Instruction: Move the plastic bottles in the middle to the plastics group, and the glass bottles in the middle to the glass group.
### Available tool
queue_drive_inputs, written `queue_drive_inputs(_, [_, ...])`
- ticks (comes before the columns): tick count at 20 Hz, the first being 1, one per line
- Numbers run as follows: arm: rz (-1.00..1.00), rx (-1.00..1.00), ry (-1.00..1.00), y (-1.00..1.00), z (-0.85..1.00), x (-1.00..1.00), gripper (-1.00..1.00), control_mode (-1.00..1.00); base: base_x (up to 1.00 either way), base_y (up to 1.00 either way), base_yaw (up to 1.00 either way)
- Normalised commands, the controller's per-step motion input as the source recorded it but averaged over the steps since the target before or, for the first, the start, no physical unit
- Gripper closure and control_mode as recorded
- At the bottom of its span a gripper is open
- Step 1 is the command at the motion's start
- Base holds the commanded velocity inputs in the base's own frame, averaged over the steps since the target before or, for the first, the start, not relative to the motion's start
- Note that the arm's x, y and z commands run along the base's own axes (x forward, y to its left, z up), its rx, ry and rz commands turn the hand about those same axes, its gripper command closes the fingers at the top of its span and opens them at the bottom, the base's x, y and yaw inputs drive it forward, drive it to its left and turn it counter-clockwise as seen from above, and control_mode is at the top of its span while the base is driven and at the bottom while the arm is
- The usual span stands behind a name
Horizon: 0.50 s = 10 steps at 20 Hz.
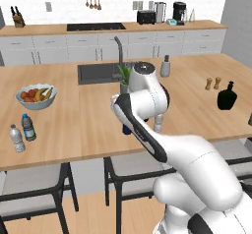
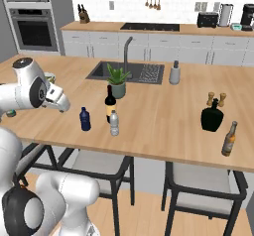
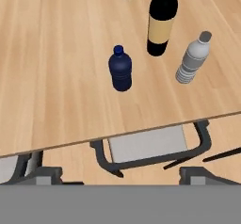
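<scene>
- Long pale wooden bench (image 2: pixel 163 116) with a dark sink (image 2: pixel 126 72) set in its far side; stools tucked under the near edge.
- Opaque dark blue small plastic bottle (image 3: pixel 120 68) stands upright mid-bench, close to the near edge; also seen at (image 2: pixel 85 119). In the left base view the white arm covers the upper part of it.
- Clear greyish small plastic bottle with a pale cap (image 3: pixel 192 59) stands upright just right of the blue one; also at (image 2: pixel 114 123). In the left base view most of it shows past the arm.
- Tall dark wine bottle with a cream-yellow label (image 3: pixel 161 23) stands just behind and between the two; also at (image 2: pixel 110 105). Its top is cut off in the hand view.
- Green potted plant (image 2: pixel 118 81) sits behind the wine bottle, near the sink.
- Left end of the bench: clear water bottle with a pale label (image 1: pixel 17 138) beside a bottle with a blue-green label and blue cap (image 1: pixel 28 128); fruit bowl (image 1: pixel 36 96) behind them.
- Right end: squat black glass bottle with a round stopper (image 2: pixel 212 117), two small shakers (image 2: pixel 217 99) behind it, a slim brown bottle (image 2: pixel 228 139) nearer the edge.
- End effector: hand view looks down on the three middle bottles from above the near edge; fingertips hard to make out, so cannot tell whether released or clenched. Nothing seen in its grip.
</scene>
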Motion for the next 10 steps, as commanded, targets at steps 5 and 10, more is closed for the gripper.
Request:
queue_drive_inputs(5, [-0.02, 0.00, 0.00, -0.37, -0.07, 0.84, -1.00, -1.00, 0.00, 0.00, 0.00])
queue_drive_inputs(10, [0.00, 0.00, 0.04, -0.15, -0.15, 0.58, -1.00, -1.00, 0.00, 0.00, 0.00])
